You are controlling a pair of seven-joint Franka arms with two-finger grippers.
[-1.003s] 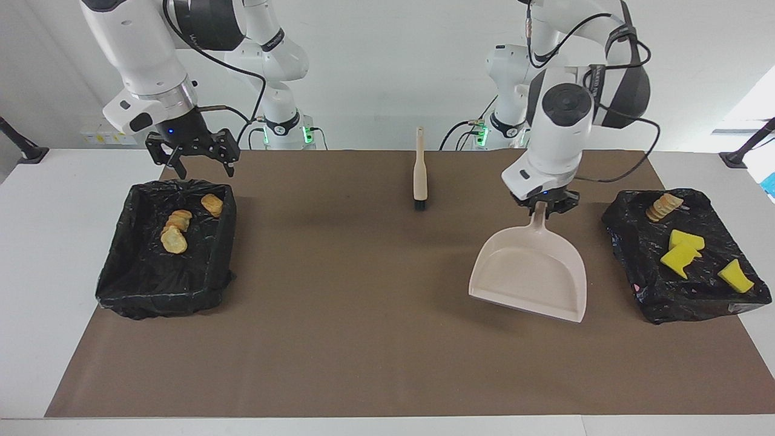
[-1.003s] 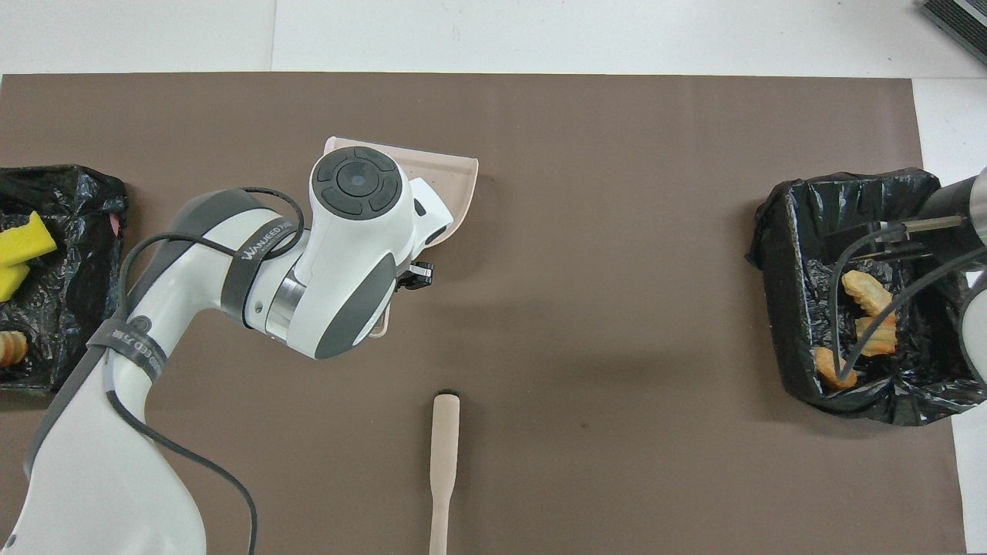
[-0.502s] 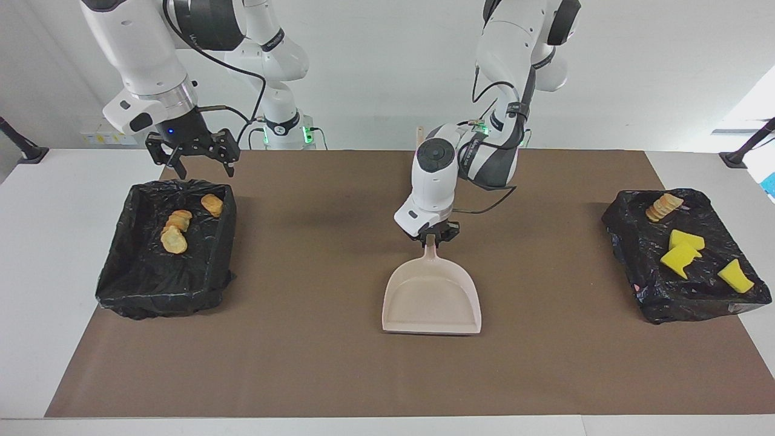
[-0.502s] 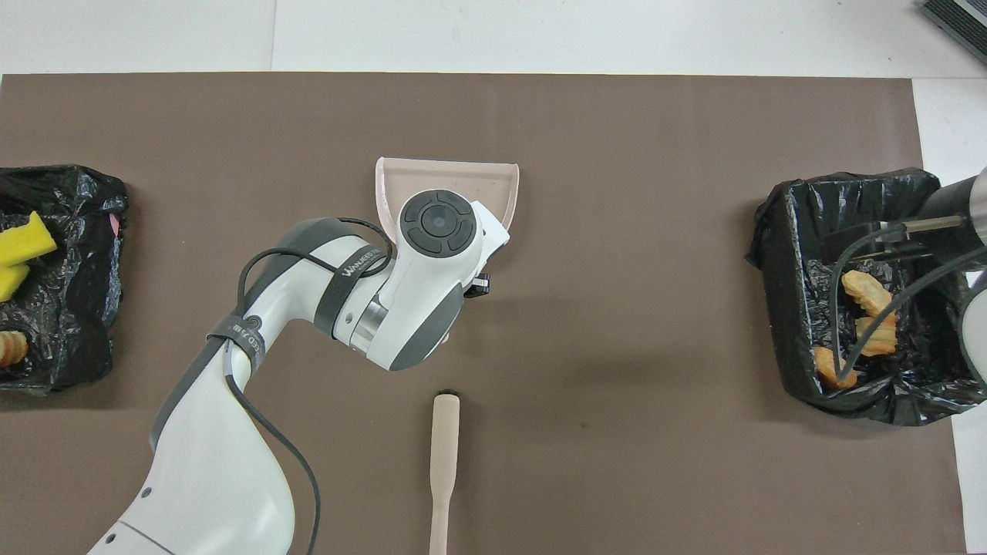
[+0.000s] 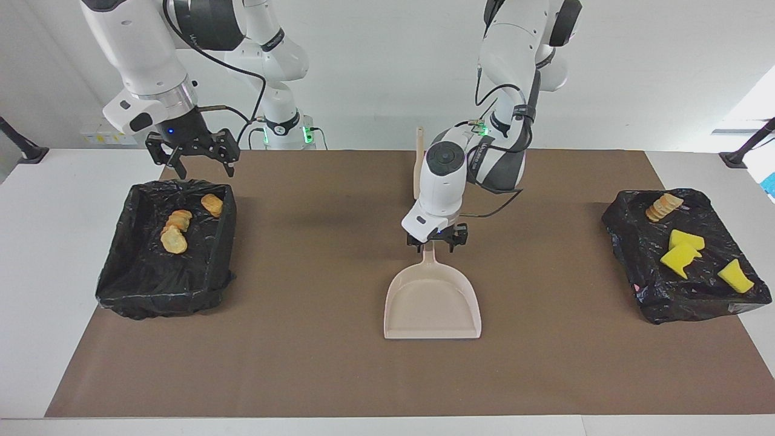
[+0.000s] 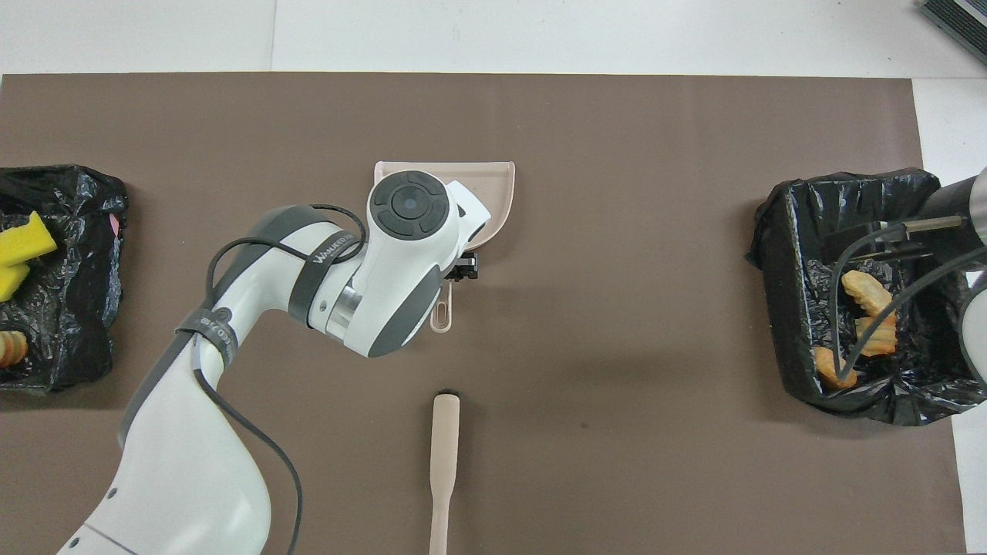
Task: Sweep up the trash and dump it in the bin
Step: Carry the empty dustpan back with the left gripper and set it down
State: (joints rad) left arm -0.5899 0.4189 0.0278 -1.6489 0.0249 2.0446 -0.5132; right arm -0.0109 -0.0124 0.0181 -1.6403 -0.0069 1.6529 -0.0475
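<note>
since a second ago i've carried the dustpan (image 5: 433, 300) to mid-surface and my left gripper (image 5: 437, 240) stands released over its stiff, light handle, right gripper (image 5: 192, 158) open.

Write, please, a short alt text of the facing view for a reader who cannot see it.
The left gripper hangs open over the handle of a beige dustpan lying mid-table. The right gripper waits open over one black-lined bin; both bins hold trash.
</note>
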